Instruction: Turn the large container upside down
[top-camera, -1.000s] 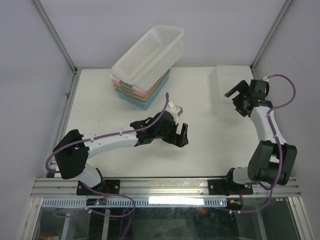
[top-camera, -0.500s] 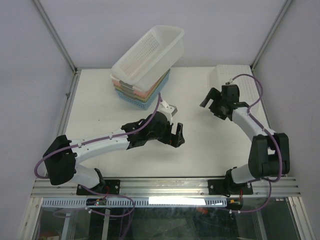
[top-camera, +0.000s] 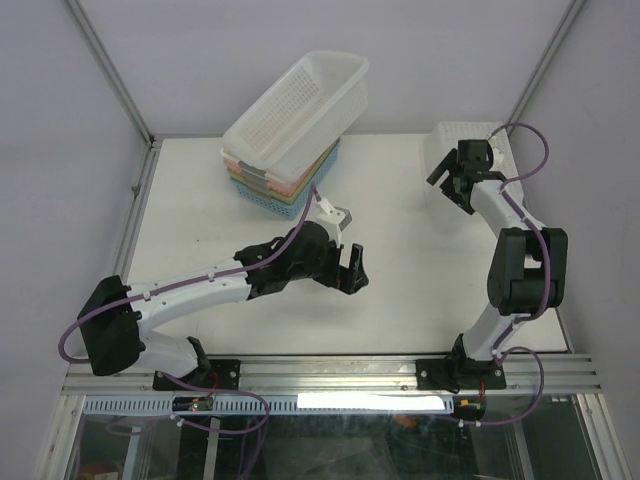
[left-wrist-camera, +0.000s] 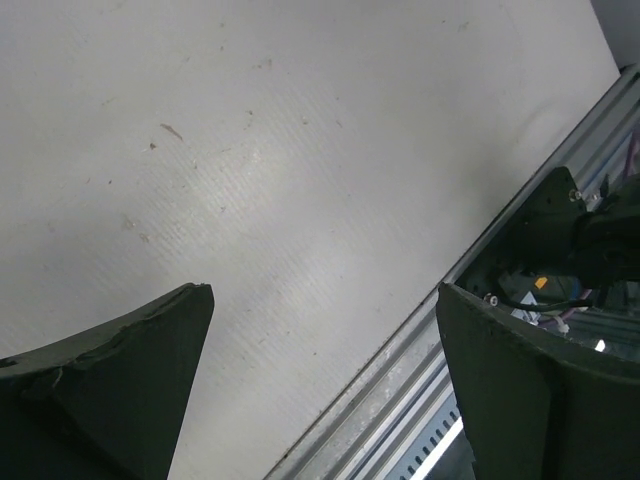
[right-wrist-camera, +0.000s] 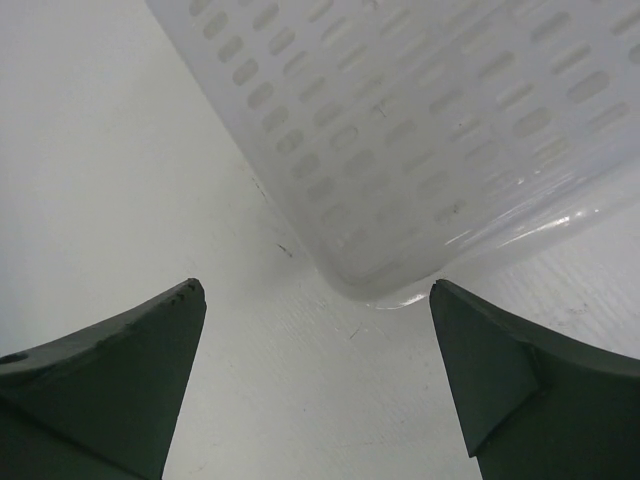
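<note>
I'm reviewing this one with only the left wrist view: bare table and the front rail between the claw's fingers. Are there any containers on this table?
Observer: Yes. A white slotted container sits at the table's far right corner.
Operator: Is either arm at it?
Observer: The right claw hangs open, facing one of its corners without touching it.
Operator: Anything else out there?
Observer: A large white basket leans tilted on a stack of coloured baskets at the far edge, left of centre.
</note>
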